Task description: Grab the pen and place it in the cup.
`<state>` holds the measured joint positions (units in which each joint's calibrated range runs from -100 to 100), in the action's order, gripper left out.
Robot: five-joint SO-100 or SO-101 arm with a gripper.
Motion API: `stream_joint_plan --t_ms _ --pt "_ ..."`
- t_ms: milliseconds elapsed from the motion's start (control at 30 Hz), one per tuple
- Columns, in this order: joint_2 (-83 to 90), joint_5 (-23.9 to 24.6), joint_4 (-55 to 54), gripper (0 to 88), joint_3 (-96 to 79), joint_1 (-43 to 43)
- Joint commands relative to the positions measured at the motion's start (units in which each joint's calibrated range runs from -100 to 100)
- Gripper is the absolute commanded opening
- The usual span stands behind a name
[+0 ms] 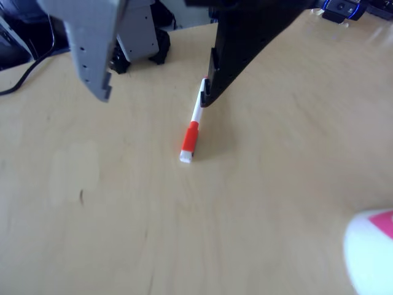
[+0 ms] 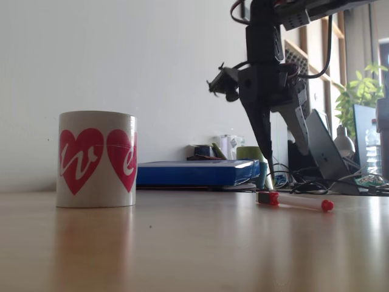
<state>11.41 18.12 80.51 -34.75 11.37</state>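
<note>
Cup nearest; pen flat beneath part-open, empty gripper.

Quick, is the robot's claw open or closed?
Gripper: open, holding nothing; the black finger tip is at the pen lying on the table.

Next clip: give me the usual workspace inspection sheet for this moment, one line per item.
Surface: light wooden table, bare around the pen.
Job's things: pen lying flat, not gripped; cup upright, apart from the pen.
Clutter: blue flat box and green container at the back.
Hand: hand open, black finger tip at the pen's white end, grey finger well off to the side.
Cables: black cable at table edge.
Surroundings: white wall, plant.
</note>
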Motion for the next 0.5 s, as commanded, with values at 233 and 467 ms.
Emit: stream_joint_plan --t_ms 233,467 --pt "-9.8 0.8 1.6 40.5 3.0 6.1" --pt "-10.7 2.5 1.5 40.2 4.2 13.5"
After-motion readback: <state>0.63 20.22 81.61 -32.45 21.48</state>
